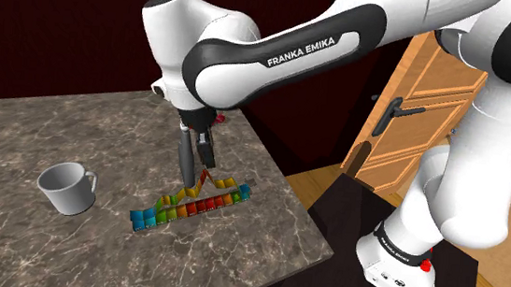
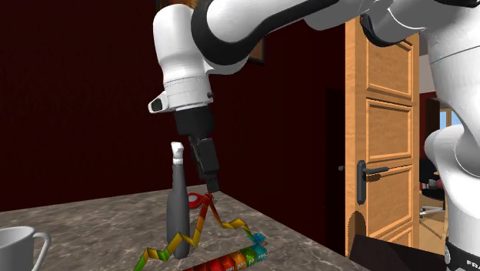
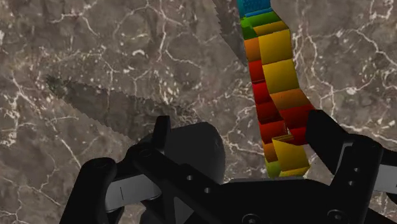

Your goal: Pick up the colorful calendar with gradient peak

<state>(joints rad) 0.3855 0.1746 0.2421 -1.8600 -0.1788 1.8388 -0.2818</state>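
The colorful calendar (image 1: 193,203) lies on the dark marble table (image 1: 39,130), left of the shoulder view's middle. It is a low row of blocks, blue at the ends and red in the middle, with a zigzag ridge climbing to a peak above it.

The gripper (image 1: 199,173) hangs straight down over that peak with its fingers standing apart. In the wrist view the coloured strip runs between them, just beside one finger (image 3: 337,149) and well clear of the other, so nothing is clasped. It is too close to tell whether that finger touches the strip. The strip's far end is cut off by the picture's edge, and its near end is hidden behind the gripper's black body.

In the second exterior view a grey bottle-shaped object (image 2: 178,219) with a white top stands under the hand. Its base overlaps the zigzag, and contact cannot be judged. The calendar's block row there is cropped by the lower edge.

A grey mug (image 1: 65,189) sits well apart from the calendar, at the shoulder view's left. A wooden door (image 1: 415,113) with a dark handle (image 1: 399,110) stands beyond the table, partly hidden by the arm.
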